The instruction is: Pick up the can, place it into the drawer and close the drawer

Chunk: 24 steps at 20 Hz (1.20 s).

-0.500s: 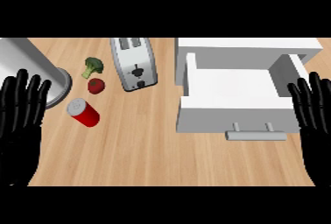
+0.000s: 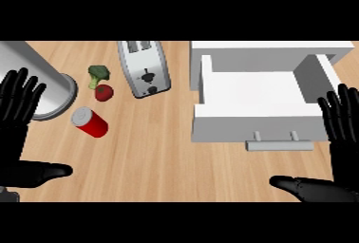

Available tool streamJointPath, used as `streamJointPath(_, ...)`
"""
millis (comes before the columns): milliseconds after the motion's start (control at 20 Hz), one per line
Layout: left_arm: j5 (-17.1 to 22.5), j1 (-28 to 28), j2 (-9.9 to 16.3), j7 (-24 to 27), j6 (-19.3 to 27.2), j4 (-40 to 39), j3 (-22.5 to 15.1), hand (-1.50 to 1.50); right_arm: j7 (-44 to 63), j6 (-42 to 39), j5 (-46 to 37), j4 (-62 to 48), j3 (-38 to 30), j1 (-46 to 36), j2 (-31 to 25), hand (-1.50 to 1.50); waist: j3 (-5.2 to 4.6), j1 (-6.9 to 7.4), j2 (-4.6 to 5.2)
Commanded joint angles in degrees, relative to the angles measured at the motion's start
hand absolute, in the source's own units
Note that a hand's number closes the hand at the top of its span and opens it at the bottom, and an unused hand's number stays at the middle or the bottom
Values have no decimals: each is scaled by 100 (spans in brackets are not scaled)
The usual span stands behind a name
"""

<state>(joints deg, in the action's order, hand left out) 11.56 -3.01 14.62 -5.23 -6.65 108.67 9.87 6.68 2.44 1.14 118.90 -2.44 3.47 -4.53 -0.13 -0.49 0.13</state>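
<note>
So the red cylindrical can with the pale grey lid (image 2: pixel 89 122) is standing upright on the light wooden plank surface (image 2: pixel 161 161), left of centre, nothing touching it. Just above it sit a small round red tomato (image 2: pixel 104 92) and a green bumpy broccoli floret (image 2: pixel 98 73), close together. Next to those is a shiny silver toaster (image 2: pixel 144 68) with rounded corners, angled a bit. A big brushed-metal cylinder pot (image 2: pixel 38 80) fills the upper left corner.

The white boxy drawer (image 2: pixel 259 126) is pulled open on the right, flat matte walls, grey bar handle (image 2: pixel 279 145) sticking out front. Plenty of bare wood between the can and the drawer front, and along the near edge too.

The left robot hand (image 2: pixel 17 102) is black, at the left edge with fingers spread straight up, holding nothing. The right robot hand (image 2: pixel 342 118) does the same at the right edge, overlapping the drawer's side.
</note>
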Motion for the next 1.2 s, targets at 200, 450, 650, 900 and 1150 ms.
streamJointPath(200,625,141,354,-1353,-138,379,417,-150,557,-92,414,299,-718,462,-265,-150,15,46,-22)
streamJointPath(450,723,144,498,-1485,-333,400,752,-150,174,-393,708,120,-1088,802,-243,-150,14,38,-18)
streamJointPath(650,1145,599,642,-1676,-697,891,1115,-150,-299,-844,875,386,-1130,1697,-45,-150,15,36,-25)
streamJointPath(900,1324,670,279,-1723,-512,761,1262,-150,-305,-1184,1291,260,-1636,1647,-237,-150,14,37,-21)
streamJointPath(1150,1858,174,337,-2362,-185,477,1331,-150,-218,-1108,1092,253,-1546,1462,-138,-150,14,36,-14)
